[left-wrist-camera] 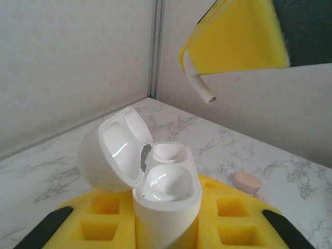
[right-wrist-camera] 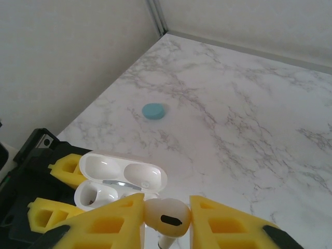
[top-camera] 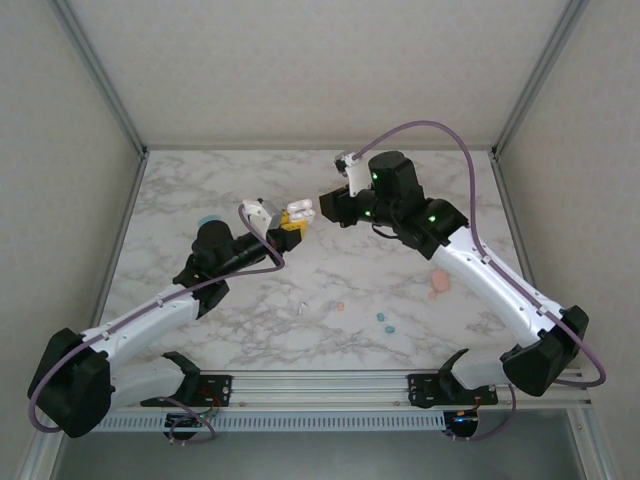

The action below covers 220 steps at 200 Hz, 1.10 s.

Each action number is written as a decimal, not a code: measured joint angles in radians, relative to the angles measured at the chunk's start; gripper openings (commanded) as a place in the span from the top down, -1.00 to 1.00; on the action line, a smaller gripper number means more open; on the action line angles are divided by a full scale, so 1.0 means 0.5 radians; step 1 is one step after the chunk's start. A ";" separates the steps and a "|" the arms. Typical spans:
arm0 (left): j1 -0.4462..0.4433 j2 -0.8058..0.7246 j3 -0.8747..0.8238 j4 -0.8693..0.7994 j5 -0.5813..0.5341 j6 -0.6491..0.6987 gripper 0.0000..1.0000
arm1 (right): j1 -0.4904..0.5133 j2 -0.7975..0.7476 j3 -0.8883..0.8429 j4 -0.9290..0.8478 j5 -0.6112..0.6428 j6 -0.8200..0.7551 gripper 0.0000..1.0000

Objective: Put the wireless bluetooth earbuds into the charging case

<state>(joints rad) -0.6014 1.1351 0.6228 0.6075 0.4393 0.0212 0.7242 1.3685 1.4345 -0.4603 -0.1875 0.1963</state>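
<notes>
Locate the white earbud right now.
In the right wrist view the white earbud sits bottom centre, pinched in the right gripper, in mid-air above the open white case held by the left gripper, not touching it.

Both arms (top-camera: 470,262) aloft, jaws clamped.

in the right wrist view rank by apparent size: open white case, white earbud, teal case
open white case
white earbud, close to the camera
teal case, farther off, so these last two are unsure
</notes>
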 measured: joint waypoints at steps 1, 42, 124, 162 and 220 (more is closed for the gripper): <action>0.000 0.001 0.001 0.000 0.002 0.000 0.70 | 0.001 0.003 0.000 0.001 0.000 -0.001 0.49; -0.011 0.013 0.017 -0.002 0.005 -0.014 0.70 | 0.018 0.033 -0.002 0.024 0.000 -0.004 0.49; -0.018 0.034 0.039 -0.027 0.004 -0.053 0.70 | 0.106 0.098 -0.002 0.082 0.039 -0.050 0.49; -0.024 0.034 0.048 -0.026 0.003 -0.063 0.70 | 0.128 0.104 -0.002 0.117 0.128 -0.064 0.50; -0.024 0.034 0.049 -0.011 -0.010 -0.146 0.70 | 0.158 0.117 -0.039 0.153 0.230 -0.130 0.51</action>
<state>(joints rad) -0.6136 1.1522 0.6472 0.6018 0.4343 -0.0517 0.8032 1.4273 1.4151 -0.3840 -0.0727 0.1310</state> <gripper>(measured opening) 0.212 0.248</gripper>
